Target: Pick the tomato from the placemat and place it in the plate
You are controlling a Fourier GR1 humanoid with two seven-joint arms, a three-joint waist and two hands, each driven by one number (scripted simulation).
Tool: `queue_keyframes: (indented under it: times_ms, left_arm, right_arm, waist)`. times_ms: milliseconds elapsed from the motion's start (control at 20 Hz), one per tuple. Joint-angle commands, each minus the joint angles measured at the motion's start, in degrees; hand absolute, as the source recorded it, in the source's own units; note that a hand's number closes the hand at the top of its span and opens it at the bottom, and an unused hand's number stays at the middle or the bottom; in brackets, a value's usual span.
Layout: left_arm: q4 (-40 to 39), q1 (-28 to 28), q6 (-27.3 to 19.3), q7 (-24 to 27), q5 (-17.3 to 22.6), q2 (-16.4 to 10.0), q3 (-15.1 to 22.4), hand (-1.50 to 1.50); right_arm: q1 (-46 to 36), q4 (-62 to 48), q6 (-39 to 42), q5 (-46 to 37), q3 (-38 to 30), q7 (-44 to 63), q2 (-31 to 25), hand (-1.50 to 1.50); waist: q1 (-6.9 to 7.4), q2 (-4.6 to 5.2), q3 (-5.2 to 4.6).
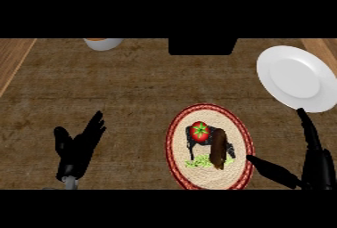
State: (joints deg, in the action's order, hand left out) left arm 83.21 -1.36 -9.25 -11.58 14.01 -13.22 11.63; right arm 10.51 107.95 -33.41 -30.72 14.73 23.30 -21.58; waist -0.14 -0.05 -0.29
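At the near edge, the left hand [77,149] and right hand [318,168] are spread wide, holding nothing.
The right hand's thumb is just beside the placemat [175,149]; the tomato [199,130] sits on the placemat's middle, and the white plate [296,78] lies beyond, far right.

Dim, even light; counter [132,89] murky; white plate [296,78] brightest.

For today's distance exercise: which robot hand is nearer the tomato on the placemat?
Right. The right hand is at the right edge of the placemat, lower right of the tomato; the left hand rests open farther away on its left.
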Motion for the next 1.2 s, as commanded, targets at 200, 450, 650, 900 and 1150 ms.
queue_keyframes:
  times_ms: [200, 450, 650, 900, 1150]
  left_arm:
    - [0.8, 2.1, 0.8, -2.4, -0.1, -0.8, -0.8, 0.0]
    - [2.6, 0.0, -0.5, -1.5, -2.1, 1.7, 0.3, 0.0]
    - [-3.3, 1.7, 1.8, 1.3, -1.2, 1.7, -2.4, 0.0]
    - [-1.5, -0.8, 1.9, 0.9, -2.8, 1.8, -1.9, 0.0]
    - [-0.4, 0.5, 3.6, -1.6, -1.8, 2.5, -3.1, 0.0]
  right_arm:
    - [-8.9, 6.8, 19.9, -12.1, 6.9, 29.4, -0.9, -1.5]
    - [-16.8, 2.1, 24.4, -18.4, 11.6, 37.3, 8.6, -1.5]
    - [-23.6, -4.9, 28.1, -22.2, 11.4, 41.2, 13.2, -1.5]
    - [-23.5, -11.7, 28.0, -21.0, 9.4, 38.6, 17.9, -1.5]
    - [-21.7, -14.1, 25.6, -21.7, 12.1, 38.6, 21.4, -1.5]
  waist:
    - [0.65, 0.03, 0.13]
    - [0.47, 0.0, 0.27]
    - [0.47, 0.08, 0.26]
    - [0.46, 0.07, 0.29]
    - [0.29, 0.02, 0.3]
